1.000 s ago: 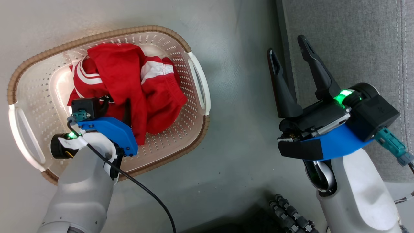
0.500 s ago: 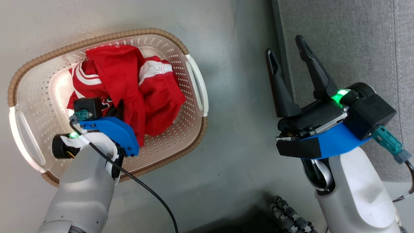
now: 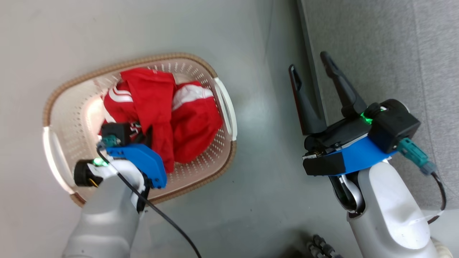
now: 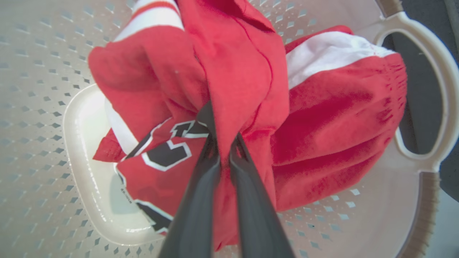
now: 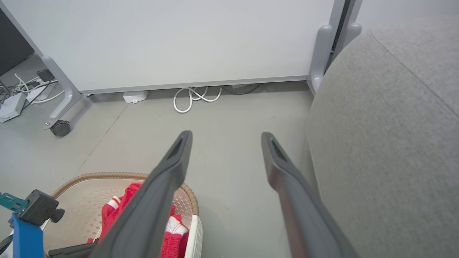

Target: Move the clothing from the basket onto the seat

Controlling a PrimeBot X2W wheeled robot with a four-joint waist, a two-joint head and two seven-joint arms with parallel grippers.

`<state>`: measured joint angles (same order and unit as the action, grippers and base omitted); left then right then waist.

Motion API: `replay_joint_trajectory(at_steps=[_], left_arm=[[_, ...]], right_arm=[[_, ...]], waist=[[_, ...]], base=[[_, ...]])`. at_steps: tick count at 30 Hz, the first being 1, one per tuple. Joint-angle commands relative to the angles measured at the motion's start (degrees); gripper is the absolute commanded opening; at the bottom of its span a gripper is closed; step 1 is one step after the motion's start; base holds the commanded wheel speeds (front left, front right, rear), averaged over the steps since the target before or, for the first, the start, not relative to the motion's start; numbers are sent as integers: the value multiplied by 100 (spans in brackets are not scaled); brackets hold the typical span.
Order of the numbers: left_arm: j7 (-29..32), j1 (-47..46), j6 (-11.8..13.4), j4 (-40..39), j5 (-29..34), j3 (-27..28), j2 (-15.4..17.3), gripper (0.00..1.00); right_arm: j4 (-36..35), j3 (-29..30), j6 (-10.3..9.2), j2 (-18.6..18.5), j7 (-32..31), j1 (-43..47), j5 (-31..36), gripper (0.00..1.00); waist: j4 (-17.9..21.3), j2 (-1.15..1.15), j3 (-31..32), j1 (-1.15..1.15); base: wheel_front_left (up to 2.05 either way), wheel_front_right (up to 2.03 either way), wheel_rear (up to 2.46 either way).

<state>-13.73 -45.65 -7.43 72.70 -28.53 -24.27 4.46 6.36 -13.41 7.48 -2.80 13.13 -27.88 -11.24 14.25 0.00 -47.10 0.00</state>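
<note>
Left gripper (image 3: 146,133) at clothing (image 3: 195,123) inside basket (image 3: 225,103); right gripper (image 3: 308,62) spread beside seat (image 3: 376,53).

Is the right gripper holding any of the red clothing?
No, the right gripper is wide open, with nothing but bare floor showing in the gap.

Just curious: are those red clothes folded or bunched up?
Bunched up: the clothing lies crumpled in the basket, one fold pinched by the left gripper.

Crumpled red clothing (image 3: 154,96) inside cream basket (image 3: 71,122)
</note>
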Motion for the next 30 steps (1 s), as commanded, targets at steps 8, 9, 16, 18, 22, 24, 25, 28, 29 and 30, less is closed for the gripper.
replay_joint_trajectory(at_steps=[8,9,16,18,22,24,25,28,29,30], left_arm=[[-71,494,-7,-297,-111,-549,-117,0],[-76,523,-7,-343,-128,-617,-128,0],[-72,901,-7,-786,-398,-1317,-159,0],[-27,1000,-7,-974,-528,-1553,-161,0],[23,1146,-7,-1345,-820,-2045,-159,0],[7,1153,-7,-1499,-938,-2258,-160,0],[-6,1157,-7,-1564,-998,-2369,-160,0],[-38,1147,-7,-1800,-1160,-2666,-160,0],[-53,1124,-7,-1875,-1224,-2750,-157,0],[-57,1087,-7,-1945,-1270,-2830,-160,0]], right_arm=[[553,97,3,-17,-226,178,354,100],[592,113,3,-18,-252,196,378,100],[893,159,3,-19,-375,531,399,100],[959,187,3,-18,-414,665,395,100],[1068,276,3,-17,-492,984,406,100],[1087,292,3,-19,-536,1139,393,100],[1104,298,3,-18,-555,1221,383,100],[1145,323,3,-18,-605,1423,359,100],[1139,324,3,-18,-635,1475,355,100],[1138,325,3,-18,-648,1534,350,100]], waist=[[-414,0,1304,0],[-457,0,1432,0],[-755,0,2506,0],[-840,0,2775,0],[-1050,0,3314,0],[-1128,0,3536,0],[-1163,0,3648,0],[-1260,0,3982,0],[-1282,0,4066,0],[-1307,0,4159,0]], base=[[0,0,0],[0,0,0],[0,0,0],[0,0,0],[0,0,0],[0,0,0],[0,0,0],[0,0,0],[0,0,0],[0,0,0]])
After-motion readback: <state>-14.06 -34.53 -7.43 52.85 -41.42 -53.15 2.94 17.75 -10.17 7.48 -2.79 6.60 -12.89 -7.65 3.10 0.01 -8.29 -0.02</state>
